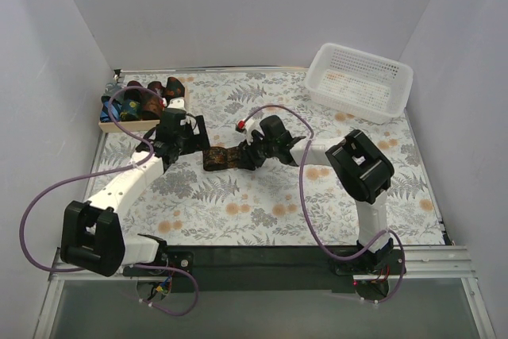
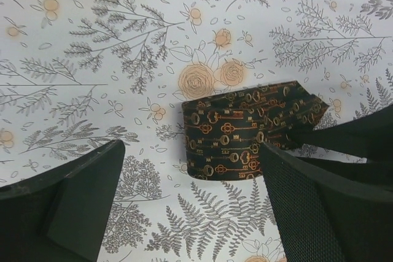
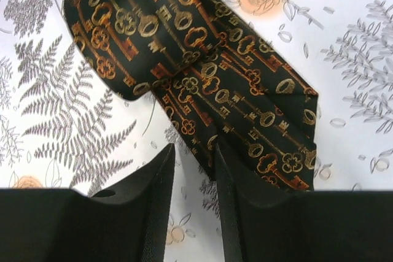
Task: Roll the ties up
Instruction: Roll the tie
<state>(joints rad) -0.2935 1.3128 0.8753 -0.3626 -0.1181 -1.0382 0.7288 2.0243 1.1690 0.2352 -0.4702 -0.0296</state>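
Tray point(image 1: 119, 123), behind-left of left gripper point(image 2: 191, 151): rolled ties point(image 1: 143, 99). Left gripper: wide open, holding nothing, over folded tie point(image 2: 233, 133) on table point(image 1: 238, 204). Right gripper point(image 3: 193, 151): narrow slit at tie's end; hold cannot be told. Basket point(image 1: 361, 105): behind-right of right gripper.

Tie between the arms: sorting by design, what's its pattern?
The tie is black with gold-orange keys, clearest in the right wrist view.
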